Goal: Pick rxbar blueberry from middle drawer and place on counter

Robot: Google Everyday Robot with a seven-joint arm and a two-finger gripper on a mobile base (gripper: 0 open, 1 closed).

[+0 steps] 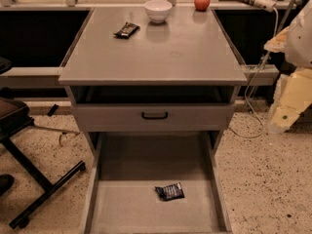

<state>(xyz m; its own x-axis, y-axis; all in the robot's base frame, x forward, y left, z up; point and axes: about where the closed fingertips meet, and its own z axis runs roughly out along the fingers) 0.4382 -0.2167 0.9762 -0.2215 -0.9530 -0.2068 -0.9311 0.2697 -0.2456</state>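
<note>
Lying flat on the bare floor of the middle drawer [122,208], the rxbar blueberry [169,192] is our target: dark wrapper, pale print, below the black handle [154,115] and a touch to its right. Nothing is touching it. The drawer stands pulled wide open beneath the drawer front [112,118] that carries that handle, so access from above looks free.

Above the handle spreads the counter [161,52]. Far back on it sit a second dark bar [127,30] to the handle's left, a white bowl [158,10] about in line with it, and a red apple [202,2] to its right.

And the end effector [282,116]? It hangs off to the right of the handle, at about the handle's height, well apart from the cabinet and the bar. Whether it is spread or pressed together, I cannot tell.

By my reading this is the approach to the pick, with the grasp not begun. The next move calls for a swing in toward the cabinet and down below the handle, squarely over the bar and clear of the drawer's side walls. A thin wrapper on bare metal will want a low, careful pinch.
</note>
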